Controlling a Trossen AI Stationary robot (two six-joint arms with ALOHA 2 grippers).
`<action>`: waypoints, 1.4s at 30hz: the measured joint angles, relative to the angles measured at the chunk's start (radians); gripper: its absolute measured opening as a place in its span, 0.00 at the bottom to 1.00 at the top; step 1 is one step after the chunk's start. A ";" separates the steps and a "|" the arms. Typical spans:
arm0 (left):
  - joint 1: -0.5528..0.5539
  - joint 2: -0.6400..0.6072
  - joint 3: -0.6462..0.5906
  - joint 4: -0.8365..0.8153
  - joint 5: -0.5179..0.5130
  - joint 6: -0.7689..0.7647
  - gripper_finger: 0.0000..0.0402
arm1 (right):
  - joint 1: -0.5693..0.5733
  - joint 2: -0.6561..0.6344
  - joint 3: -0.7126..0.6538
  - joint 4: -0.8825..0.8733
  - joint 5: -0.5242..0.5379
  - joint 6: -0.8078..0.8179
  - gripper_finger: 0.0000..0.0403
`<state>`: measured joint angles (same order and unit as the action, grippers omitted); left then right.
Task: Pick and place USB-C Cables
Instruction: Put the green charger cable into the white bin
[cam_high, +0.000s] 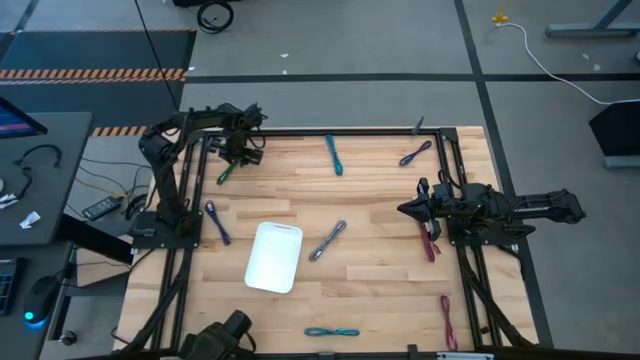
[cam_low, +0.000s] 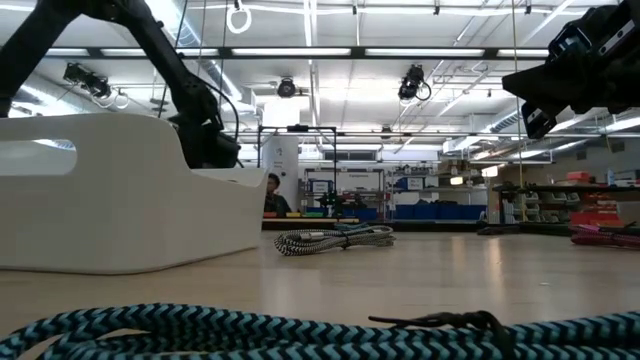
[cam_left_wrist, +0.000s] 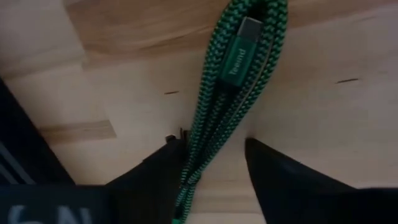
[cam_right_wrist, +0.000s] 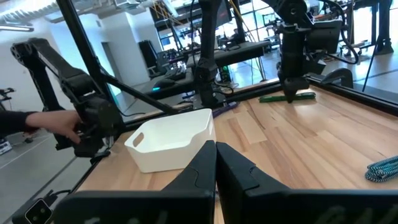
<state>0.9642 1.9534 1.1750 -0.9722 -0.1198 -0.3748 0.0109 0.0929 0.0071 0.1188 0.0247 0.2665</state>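
Observation:
A green USB-C cable bundle (cam_high: 225, 175) lies flat on the table at the far left. My left gripper (cam_left_wrist: 214, 165) is open and points down over it, one finger (cam_left_wrist: 158, 174) on each side of the bundle (cam_left_wrist: 230, 81). Whether a finger touches it, I cannot tell. My right gripper (cam_right_wrist: 216, 155) is shut and empty, held above the table at the right (cam_high: 408, 208). The white tray (cam_high: 275, 257) stands near the middle. Other bundles lie about: teal (cam_high: 333, 155), purple (cam_high: 415, 153), dark purple (cam_high: 217, 222), grey (cam_high: 327, 241), magenta (cam_high: 430, 240).
A second magenta bundle (cam_high: 447, 320) and a teal one (cam_high: 332, 332) lie near the table's near edge. Dark frame rails (cam_high: 460, 170) run along the table's left and right sides. A person's hand (cam_right_wrist: 43, 121) shows beyond the table. The grey bundle lies between tray and right arm.

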 joint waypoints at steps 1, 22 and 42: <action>-0.003 -0.005 -0.001 0.001 0.003 0.003 0.40 | 0.000 0.000 0.000 0.000 0.000 0.000 0.03; -0.223 -0.489 0.007 -0.154 0.009 -0.150 0.05 | 0.000 0.000 0.000 0.016 0.000 0.000 0.03; -1.313 -0.546 0.007 0.219 -0.273 -1.090 0.05 | 0.000 0.000 0.000 0.022 0.000 0.000 0.03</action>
<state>-0.3487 1.4078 1.1824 -0.7533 -0.3928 -1.4646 0.0108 0.0933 0.0071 0.1412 0.0249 0.2668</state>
